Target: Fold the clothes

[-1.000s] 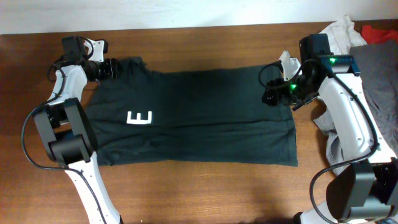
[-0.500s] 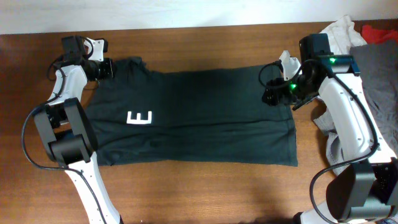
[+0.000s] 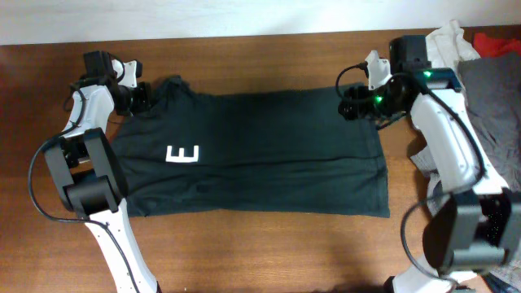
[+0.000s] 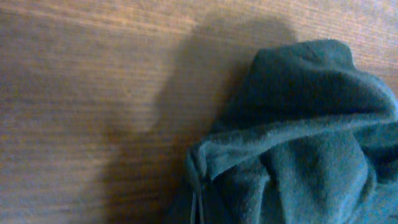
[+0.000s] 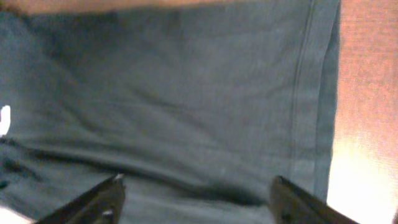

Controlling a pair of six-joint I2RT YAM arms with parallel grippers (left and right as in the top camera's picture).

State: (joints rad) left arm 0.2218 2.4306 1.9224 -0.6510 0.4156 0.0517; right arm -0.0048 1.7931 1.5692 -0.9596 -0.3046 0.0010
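The clothes (image 3: 269,150), a very dark green T-shirt with a white "E" (image 3: 181,154) showing, lie flat across the middle of the wooden table. My left gripper (image 3: 142,92) is at the shirt's far left corner and is shut on the cloth. Bunched fabric (image 4: 298,143) rises to the bottom of the left wrist view, where the fingers are hidden. My right gripper (image 3: 352,103) hovers over the far right corner. It (image 5: 196,196) stands open, its fingers (image 5: 93,202) spread over the fabric beside the stitched hem (image 5: 305,81), holding nothing.
A grey garment (image 3: 492,106), a white garment (image 3: 446,41) and something red (image 3: 498,41) are piled at the right edge, close to the right arm. Bare wood (image 3: 260,252) runs along the near side and the far strip behind the shirt.
My left gripper has closed on the shirt's far left corner. My right gripper has shifted a little toward the far edge and opened slightly wider.
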